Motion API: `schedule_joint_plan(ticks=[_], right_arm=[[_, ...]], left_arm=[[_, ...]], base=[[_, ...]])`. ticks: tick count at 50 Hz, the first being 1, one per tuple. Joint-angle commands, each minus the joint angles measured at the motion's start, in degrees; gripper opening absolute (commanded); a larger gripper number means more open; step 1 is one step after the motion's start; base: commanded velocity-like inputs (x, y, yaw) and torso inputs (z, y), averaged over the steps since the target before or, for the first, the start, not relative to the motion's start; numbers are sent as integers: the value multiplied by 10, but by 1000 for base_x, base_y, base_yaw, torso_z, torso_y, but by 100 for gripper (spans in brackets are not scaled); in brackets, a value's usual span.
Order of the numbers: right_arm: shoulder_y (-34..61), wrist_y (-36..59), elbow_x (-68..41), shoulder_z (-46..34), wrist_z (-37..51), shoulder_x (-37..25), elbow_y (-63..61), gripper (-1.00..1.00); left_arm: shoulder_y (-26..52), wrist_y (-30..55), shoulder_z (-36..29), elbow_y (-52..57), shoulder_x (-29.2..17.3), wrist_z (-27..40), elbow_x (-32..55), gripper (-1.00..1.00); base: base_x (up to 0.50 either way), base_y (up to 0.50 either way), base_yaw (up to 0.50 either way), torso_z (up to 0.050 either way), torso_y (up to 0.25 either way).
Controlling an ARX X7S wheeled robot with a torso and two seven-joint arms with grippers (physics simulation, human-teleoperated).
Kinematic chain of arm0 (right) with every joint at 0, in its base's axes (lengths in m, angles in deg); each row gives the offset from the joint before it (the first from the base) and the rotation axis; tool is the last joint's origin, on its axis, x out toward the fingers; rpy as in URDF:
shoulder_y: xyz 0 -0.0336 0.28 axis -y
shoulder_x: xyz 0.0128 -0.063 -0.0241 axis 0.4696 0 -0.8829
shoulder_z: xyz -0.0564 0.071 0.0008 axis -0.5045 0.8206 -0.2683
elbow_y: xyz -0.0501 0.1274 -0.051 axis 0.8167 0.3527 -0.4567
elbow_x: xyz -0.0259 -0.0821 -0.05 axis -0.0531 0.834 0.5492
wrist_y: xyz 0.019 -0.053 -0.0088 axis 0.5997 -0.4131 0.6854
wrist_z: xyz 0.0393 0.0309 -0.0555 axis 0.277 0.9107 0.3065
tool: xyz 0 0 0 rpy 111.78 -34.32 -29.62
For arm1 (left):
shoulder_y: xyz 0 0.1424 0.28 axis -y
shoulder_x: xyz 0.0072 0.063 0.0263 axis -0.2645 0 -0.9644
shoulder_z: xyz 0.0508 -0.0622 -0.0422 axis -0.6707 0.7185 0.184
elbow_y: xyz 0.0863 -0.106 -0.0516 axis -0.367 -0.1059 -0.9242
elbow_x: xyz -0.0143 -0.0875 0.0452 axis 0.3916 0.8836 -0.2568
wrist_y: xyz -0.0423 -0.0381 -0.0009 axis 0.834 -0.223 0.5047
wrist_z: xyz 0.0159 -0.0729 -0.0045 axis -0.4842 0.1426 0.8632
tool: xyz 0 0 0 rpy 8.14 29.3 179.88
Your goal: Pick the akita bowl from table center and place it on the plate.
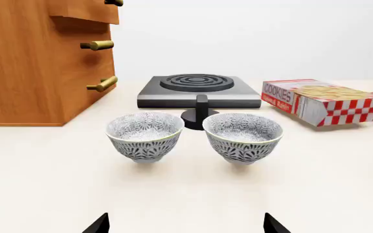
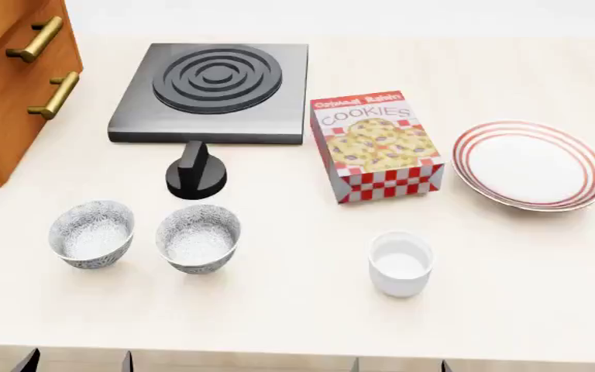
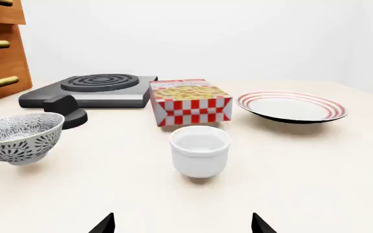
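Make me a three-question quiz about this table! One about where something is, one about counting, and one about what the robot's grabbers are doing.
1. Where is the cookie box?
A. Between the stove and the plate
B. Inside a drawer
C. On the plate

2. How many flowery grey bowls are there?
A. One
B. Two
C. Four

3. What are the two grippers doing?
A. Both holding bowls
B. One holding the white cup
C. Both open, holding nothing

Answers:
1. A, the head view shows the box on the table with the stove on one side and the plate on the other.
2. B, one bowl and another bowl stand side by side.
3. C, the left gripper and right gripper show spread fingertips with nothing between.
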Motion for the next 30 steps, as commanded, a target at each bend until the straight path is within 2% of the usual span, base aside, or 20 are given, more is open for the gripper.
schedule_joint_plan(ticks=[1,14,25,30], right_arm=[[-3,-6,-14,-7,13,-8,-4,100],[-14,-14,-24,-28,44,-31,-29,100],[-40,46,-60,-10,58,-53,-161,100],[-50,74,-80,8,69,-63,-214,100]], left_arm=[[7,9,-10,-2,-8,8,15,100],[25,23,-4,-12,-29,27,69,100],[20,117,-5,118,-68,32,94,100],[34,145,9,143,-76,42,107,100]], base=[[0,0,0,0,0],[0,0,0,0,0],[0,0,0,0,0],[0,0,0,0,0]])
